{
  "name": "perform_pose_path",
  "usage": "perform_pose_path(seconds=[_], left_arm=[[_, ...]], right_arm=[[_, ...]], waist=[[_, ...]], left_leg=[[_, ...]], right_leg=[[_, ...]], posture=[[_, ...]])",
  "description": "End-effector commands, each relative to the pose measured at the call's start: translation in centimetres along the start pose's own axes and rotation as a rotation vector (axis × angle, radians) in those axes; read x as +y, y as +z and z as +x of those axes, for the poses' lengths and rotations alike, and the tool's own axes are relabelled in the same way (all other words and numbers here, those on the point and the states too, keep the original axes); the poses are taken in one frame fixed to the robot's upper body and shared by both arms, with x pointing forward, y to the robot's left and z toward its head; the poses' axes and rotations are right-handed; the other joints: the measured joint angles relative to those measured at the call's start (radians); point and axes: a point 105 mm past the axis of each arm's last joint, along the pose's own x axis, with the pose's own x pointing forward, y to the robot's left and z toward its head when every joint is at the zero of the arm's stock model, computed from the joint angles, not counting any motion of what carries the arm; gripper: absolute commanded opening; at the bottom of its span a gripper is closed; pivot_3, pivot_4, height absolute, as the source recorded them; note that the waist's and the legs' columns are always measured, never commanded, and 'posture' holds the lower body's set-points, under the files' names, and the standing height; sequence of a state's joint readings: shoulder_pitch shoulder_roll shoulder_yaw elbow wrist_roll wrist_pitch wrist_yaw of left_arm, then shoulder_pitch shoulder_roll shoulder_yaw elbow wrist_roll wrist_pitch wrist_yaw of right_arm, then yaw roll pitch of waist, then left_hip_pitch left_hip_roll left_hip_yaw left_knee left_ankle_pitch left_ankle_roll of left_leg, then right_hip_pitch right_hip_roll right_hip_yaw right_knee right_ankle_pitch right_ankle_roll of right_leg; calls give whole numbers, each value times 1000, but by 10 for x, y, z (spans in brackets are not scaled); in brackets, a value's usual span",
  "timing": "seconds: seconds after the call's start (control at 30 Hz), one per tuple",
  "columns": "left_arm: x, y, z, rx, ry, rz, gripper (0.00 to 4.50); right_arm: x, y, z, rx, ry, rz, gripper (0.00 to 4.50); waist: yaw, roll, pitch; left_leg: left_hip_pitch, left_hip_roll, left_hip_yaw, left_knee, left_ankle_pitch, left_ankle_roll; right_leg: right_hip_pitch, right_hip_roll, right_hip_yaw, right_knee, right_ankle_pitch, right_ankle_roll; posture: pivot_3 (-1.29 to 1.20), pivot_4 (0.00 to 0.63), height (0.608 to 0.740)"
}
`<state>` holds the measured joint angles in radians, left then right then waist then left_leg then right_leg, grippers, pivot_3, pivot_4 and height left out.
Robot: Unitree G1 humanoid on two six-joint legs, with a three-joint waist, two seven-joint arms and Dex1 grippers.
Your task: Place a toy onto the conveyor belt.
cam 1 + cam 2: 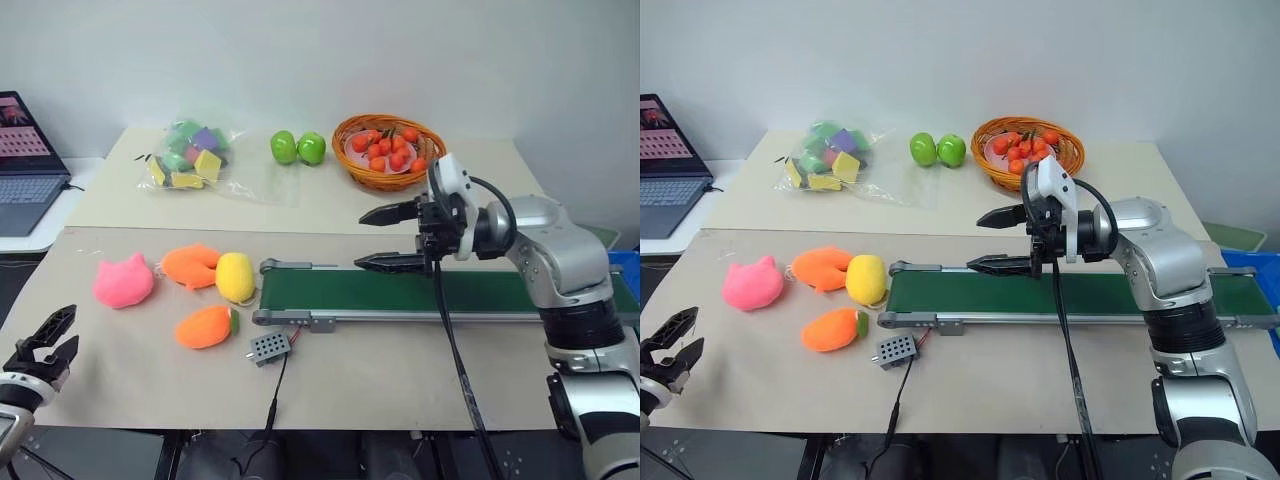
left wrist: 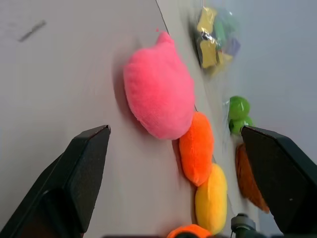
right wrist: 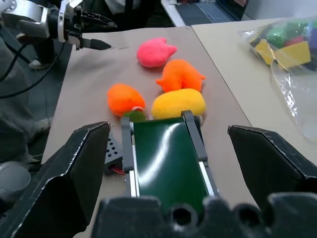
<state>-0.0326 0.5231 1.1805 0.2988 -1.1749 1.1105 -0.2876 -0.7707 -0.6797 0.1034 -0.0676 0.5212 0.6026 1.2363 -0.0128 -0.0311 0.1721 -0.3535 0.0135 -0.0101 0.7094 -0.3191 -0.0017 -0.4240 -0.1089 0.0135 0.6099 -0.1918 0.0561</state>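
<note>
Toy [image 1: 123, 281] is lying at the desk's [image 1: 400, 380] left, beside orange plush [image 1: 190, 266], well left of the belt [image 1: 480, 292]; a far basket [image 1: 388, 150] is holding red fruit. Left fingers [image 1: 48, 340] are gaping near the corner. Left wrist view: toy is overlapping orange plush, risking a double grab. Right wrist view: right gripper [image 3: 166, 163] is hovering, fingers apart, over the belt.

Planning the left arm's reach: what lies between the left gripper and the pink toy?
Only bare beige tabletop lies between the open left gripper and the pink toy, as the left eye view shows.
</note>
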Motion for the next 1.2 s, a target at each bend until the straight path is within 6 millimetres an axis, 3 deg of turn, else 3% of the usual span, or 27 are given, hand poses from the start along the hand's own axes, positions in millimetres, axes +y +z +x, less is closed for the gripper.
perform_pose_path(seconds=[0.03,0.63,0.93,1.03,1.2], left_arm=[[-1,2,6,-35,-42,-45,4479],[17,-13,81,-75,-5,-272,4479],[15,-39,106,2,27,-269,4479],[17,-41,107,8,41,-262,3608],[20,-35,105,-18,46,-260,1739]], right_arm=[[-1,19,-8,-15,-15,-64,4500],[-4,34,-25,46,-98,-129,4500],[-1,34,-29,71,-135,-140,4500],[-2,33,-29,76,-148,-143,4500],[-2,32,-29,78,-152,-142,4500]], waist=[[0,0,0],[1,0,0],[4,2,-2],[3,2,-2],[0,2,-2]], left_leg=[[0,0,0,0,0,0],[0,0,1,-1,1,-2],[0,0,1,-1,1,-2],[0,0,1,-1,1,-2],[0,0,1,-2,1,-2]], right_leg=[[0,0,0,0,0,0],[-1,0,0,1,0,0],[-1,0,0,1,0,0],[0,0,0,1,0,0],[-1,0,0,1,0,0]], posture=[[0,150,738],[0,150,738],[0,150,738],[0,150,738],[0,150,738]])
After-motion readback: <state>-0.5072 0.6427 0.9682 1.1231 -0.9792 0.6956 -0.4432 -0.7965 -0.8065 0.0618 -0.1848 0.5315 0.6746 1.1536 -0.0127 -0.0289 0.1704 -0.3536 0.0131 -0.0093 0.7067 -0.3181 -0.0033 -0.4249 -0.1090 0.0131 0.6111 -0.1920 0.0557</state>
